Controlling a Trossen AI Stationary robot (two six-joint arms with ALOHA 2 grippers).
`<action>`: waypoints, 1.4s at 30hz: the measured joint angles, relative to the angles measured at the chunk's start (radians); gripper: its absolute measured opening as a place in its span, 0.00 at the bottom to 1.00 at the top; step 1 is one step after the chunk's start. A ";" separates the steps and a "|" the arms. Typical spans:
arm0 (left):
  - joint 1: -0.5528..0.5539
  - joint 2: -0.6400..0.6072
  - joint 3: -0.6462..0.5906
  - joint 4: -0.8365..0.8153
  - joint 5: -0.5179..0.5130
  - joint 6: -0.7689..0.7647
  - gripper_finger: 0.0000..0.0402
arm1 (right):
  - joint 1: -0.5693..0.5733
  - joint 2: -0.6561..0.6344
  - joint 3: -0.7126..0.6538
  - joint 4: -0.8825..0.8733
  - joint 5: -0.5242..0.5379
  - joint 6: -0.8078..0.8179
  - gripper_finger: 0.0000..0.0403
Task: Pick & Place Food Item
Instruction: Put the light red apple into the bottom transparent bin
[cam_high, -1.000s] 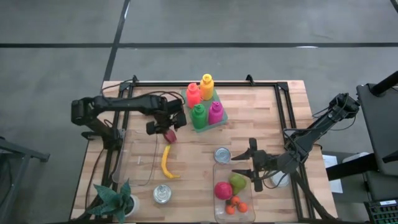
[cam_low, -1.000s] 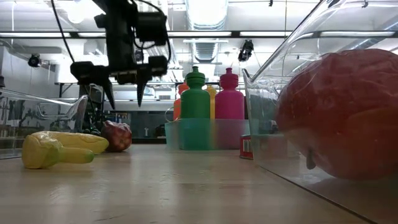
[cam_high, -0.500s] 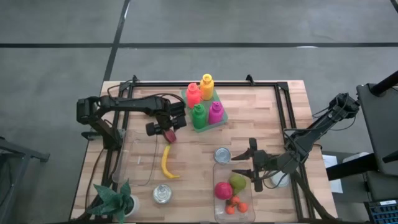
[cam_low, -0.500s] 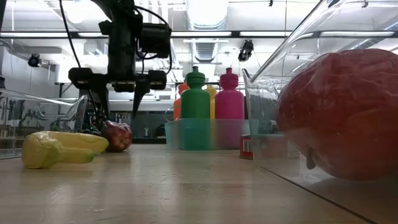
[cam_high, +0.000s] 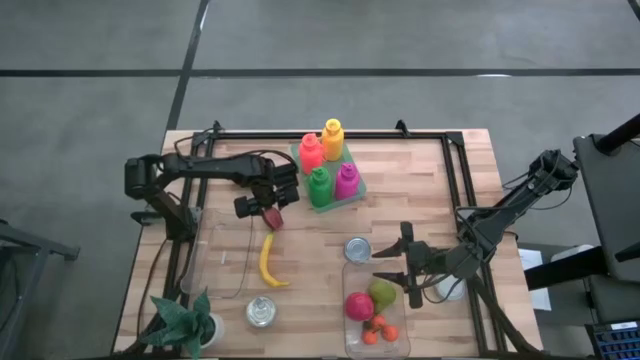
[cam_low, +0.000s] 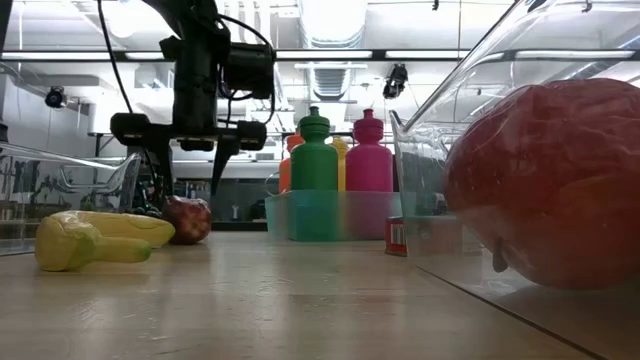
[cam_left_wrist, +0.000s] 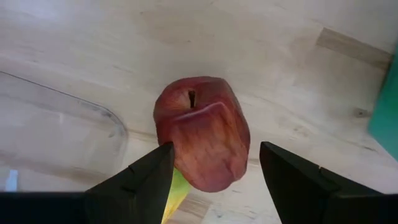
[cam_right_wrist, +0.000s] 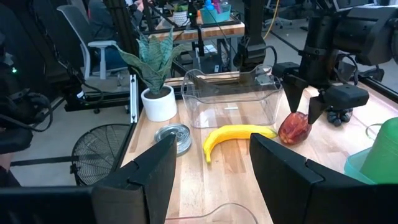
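Your left gripper (cam_left_wrist: 211, 180) hangs part open directly over the apple (cam_left_wrist: 203, 140), gripping nothing. The apple lies on the bench (cam_high: 420, 190) touching the banana's (cam_high: 266, 260) end. Next, lower until both fingers straddle it, then close.

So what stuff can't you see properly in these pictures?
- Red apple: its underside is hidden in the left wrist view, so contact with the banana is unclear.
- Small orange fruits: too small in the high view to tell what they are.
- Big red fruit: cut off by the low view's edge and blurred by the clear bin's wall.
- Orange and yellow bottles: mostly hidden behind the green bottle in the low view.
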 joint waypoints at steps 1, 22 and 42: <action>0.000 0.004 0.000 0.004 0.000 0.000 0.60 | 0.000 0.000 0.000 0.000 0.000 0.000 0.50; 0.011 0.064 0.038 0.112 0.009 0.067 0.60 | -0.001 0.000 0.000 0.000 0.000 0.000 0.50; -0.038 0.033 0.140 0.029 0.038 0.103 0.60 | 0.000 0.000 0.000 0.000 0.000 0.000 0.50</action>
